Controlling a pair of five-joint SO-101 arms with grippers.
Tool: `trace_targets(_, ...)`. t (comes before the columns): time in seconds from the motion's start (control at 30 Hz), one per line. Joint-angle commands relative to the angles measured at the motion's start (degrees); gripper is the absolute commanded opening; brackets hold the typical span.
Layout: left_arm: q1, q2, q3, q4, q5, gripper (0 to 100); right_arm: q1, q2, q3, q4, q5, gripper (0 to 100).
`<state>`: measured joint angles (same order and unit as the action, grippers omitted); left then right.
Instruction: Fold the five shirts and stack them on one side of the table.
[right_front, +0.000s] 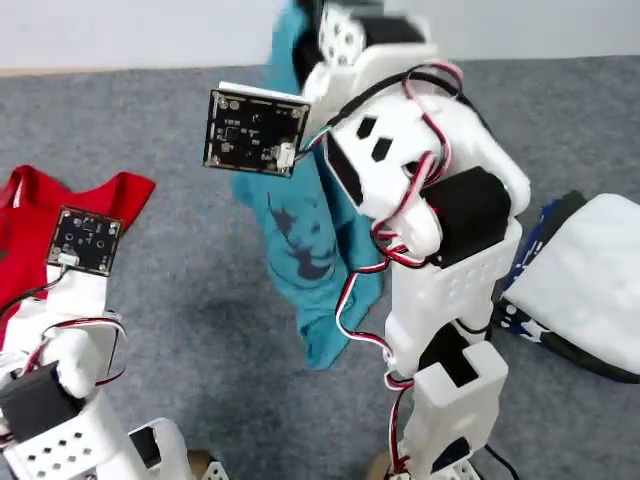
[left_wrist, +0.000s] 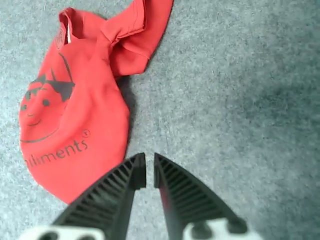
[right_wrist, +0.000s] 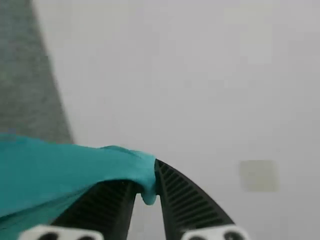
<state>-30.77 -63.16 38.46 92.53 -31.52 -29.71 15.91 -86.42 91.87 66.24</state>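
Note:
A teal shirt (right_front: 305, 235) with a dark print hangs with its lower part still on the middle of the grey table, held up by its top edge. My right gripper (right_wrist: 148, 186) is shut on a pinch of that teal shirt (right_wrist: 60, 167), raised high toward the back wall. A red shirt (left_wrist: 75, 100) with a face print lies crumpled on the table at the left; in the high view the red shirt (right_front: 40, 215) is partly covered by the left arm. My left gripper (left_wrist: 149, 170) hovers just beside the red shirt's edge, jaws nearly together with nothing between them.
Folded shirts, a white one (right_front: 585, 270) on top of darker ones, lie stacked at the table's right side. The grey carpet-like table surface (right_front: 190, 300) is bare between the red and teal shirts. A pale wall (right_front: 120, 30) lies beyond the far edge.

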Motion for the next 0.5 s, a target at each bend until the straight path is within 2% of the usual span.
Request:
trace_targets(0.0,0.09,-0.53,0.13,-1.85,-0.18,3,1.27,-1.54,-1.32,11.03,-9.32,1.0)
trace_targets(0.07,0.09,-0.44,0.13,-2.81,-0.18,3,2.95,-2.33,1.32,11.30,-16.00,1.0)
trace_targets(0.13,0.09,-0.44,0.13,-4.22,0.18,3,3.38,-4.00,6.59,11.30,-18.11,1.0)
trace_targets(0.3,0.26,0.18,0.13,-8.97,6.07,6,2.15,-13.05,30.07,11.30,-25.85,1.0)
trace_targets(0.47,0.35,8.70,-1.63,-10.02,10.11,12,-2.15,-26.68,53.98,11.12,-30.33,1.0)
